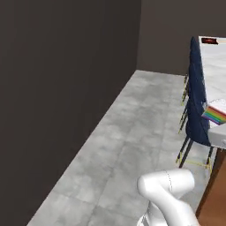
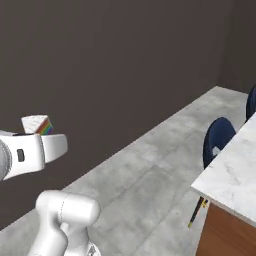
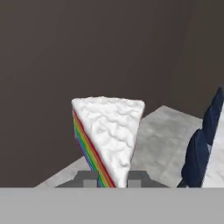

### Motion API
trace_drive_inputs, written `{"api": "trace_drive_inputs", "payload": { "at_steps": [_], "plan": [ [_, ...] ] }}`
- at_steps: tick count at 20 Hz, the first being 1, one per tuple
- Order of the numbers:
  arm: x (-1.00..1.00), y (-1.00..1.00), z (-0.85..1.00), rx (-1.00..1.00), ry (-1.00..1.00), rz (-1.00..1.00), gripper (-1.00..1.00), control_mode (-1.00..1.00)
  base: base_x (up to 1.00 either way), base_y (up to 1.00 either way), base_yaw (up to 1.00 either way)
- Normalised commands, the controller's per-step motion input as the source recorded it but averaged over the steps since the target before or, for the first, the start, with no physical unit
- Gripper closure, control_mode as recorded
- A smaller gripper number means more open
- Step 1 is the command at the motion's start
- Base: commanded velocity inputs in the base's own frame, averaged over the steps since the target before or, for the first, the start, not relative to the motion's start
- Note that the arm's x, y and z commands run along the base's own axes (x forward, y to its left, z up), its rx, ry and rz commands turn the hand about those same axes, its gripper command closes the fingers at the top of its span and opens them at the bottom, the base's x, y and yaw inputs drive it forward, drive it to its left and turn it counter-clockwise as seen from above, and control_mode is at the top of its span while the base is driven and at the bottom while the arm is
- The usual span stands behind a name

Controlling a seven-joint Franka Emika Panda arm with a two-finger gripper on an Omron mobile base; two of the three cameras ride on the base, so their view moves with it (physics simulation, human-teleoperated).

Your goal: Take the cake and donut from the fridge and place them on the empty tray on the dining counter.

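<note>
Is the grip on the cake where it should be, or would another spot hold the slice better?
The gripper is shut on the cake at its narrow tip, one finger on each flat side. That seems workable: the cut sides are flat but converge to a point there. A grip nearer the middle of the wedge, coming from the tip end, would probably hold steadier, since the wide iced end overhangs.
</note>
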Motion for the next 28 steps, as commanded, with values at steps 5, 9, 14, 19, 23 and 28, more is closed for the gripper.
{"api": "trace_drive_inputs", "payload": {
  "at_steps": [5, 9, 14, 19, 23, 28],
  "plan": [
    [0.00, 0.00, 0.00, 0.00, 0.00, 0.00, 1.00, 1.00, 1.00, 0.97, -0.64],
    [0.00, 0.00, 0.00, 0.00, 0.00, 0.00, 1.00, 1.00, 1.00, 1.00, -0.60],
    [0.00, 0.00, 0.00, 0.00, 0.00, 0.00, 1.00, 1.00, 1.00, 0.92, -0.53],
    [0.00, 0.00, 0.00, 0.00, 0.00, 0.00, 1.00, 1.00, 1.00, 0.76, -0.47],
    [0.00, 0.00, 0.00, 0.00, 0.00, 0.00, 1.00, 1.00, 1.00, 0.77, -0.37],
    [0.00, 0.00, 0.00, 0.00, 0.00, 0.00, 1.00, 1.00, 1.00, 0.74, -0.17]
  ]
}}
